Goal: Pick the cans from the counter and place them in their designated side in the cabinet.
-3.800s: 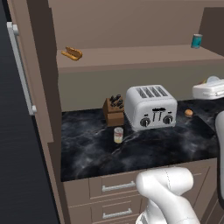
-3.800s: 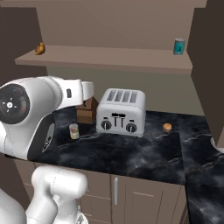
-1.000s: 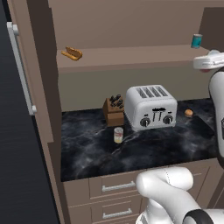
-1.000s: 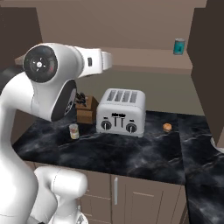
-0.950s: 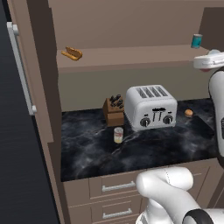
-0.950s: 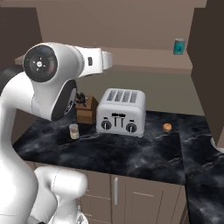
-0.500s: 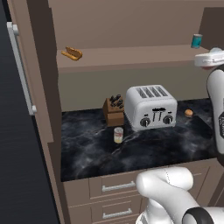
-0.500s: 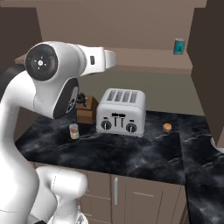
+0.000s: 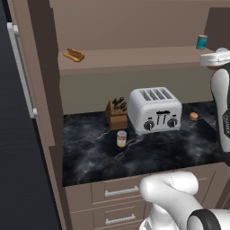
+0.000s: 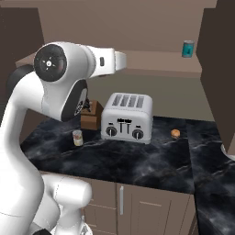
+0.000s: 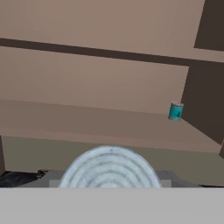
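Up at shelf (image 9: 134, 58) height, in front of the shelf's middle, the robot's hand (image 9: 215, 57) hangs well left of the teal can (image 9: 202, 42). Its fingers are closed on a tin (image 11: 109, 168) with a ribbed pale top, which hides them. Down on the black bench (image 9: 90, 148), a cream-yellow tin (image 9: 121, 138) stands before the knife block (image 9: 117, 114), left of the toaster (image 9: 155, 110).

White arm (image 10: 55, 87): raised high at the frame's left, forearm level toward upper centre; gripper closed on a ribbed can top (image 11: 109, 168).
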Tool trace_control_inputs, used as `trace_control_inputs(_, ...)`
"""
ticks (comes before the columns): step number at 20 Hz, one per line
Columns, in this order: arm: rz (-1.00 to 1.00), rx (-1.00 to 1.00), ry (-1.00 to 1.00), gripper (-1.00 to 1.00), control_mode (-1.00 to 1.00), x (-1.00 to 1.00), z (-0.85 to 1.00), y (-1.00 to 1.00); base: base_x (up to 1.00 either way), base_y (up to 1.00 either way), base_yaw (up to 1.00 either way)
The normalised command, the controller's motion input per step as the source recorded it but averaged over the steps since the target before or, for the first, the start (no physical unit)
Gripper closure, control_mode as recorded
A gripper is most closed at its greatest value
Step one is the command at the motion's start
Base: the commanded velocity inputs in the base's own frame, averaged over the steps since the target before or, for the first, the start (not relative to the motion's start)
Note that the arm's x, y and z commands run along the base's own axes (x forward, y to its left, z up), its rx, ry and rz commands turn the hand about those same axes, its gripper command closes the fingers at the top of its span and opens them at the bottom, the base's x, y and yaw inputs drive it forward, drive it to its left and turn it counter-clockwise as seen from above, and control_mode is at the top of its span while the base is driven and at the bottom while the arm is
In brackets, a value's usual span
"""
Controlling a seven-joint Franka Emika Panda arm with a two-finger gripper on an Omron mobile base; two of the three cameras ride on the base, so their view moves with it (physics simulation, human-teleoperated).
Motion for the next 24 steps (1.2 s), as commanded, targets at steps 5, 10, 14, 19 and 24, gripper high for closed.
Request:
trace_control_inputs(5, -0.01, 0.0, 0.0, 1.0, -1.0, 0.15, 0.0, -0.13, 0.0, 0.0, 0.0)
trace_control_inputs(10, 0.0, 0.0, -0.01, 1.0, -1.0, 0.14, 0.0, -0.1, 0.0, 0.0, 0.0)
trace_control_inputs(14, 0.0, 0.0, -0.01, 1.0, -1.0, 0.16, 0.0, -0.08, 0.0, 0.0, 0.0)
trace_control_inputs(19, 0.0, 0.0, 0.0, 1.0, -1.0, 0.16, 0.0, -0.09, 0.0, 0.0, 0.0)
trace_control_inputs(24, 0.0, 0.0, 0.0, 1.0, -1.0, 0.16, -0.03, -0.09, 0.0, 0.0, 0.0)
